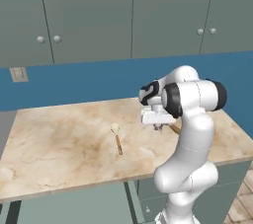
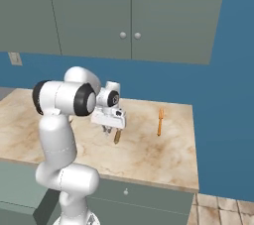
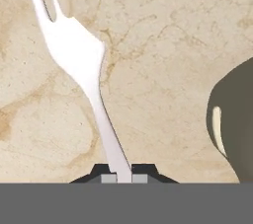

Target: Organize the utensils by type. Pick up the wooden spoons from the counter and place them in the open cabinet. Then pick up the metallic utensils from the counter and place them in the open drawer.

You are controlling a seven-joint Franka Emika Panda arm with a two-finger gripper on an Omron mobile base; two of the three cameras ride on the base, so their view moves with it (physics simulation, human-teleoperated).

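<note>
Your jaws point(image 3: 123, 177) were clenched on the handle of the metallic utensil point(image 3: 79, 55), a pale fork whose tines pointed away from the hand over the marble counter point(image 1: 59, 154). From the right base view you could see a short brownish length point(image 2: 117, 136) hanging under the gripper point(image 2: 109, 130), close above the slab; whether it was clear of the surface could not be told.

The gripper point(image 1: 158, 125) stood over the right half of the counter, about midway between the back wall and the front edge. One wooden spoon point(image 1: 117, 139) lay toward the middle, well apart from the arm, with bare slab stretching to the left edge. An orange-brown utensil point(image 2: 160, 121) lay nearer the right edge, toward the back. A dark rounded shape point(image 3: 237, 129) sat beside the fork, too close for you to identify.
</note>
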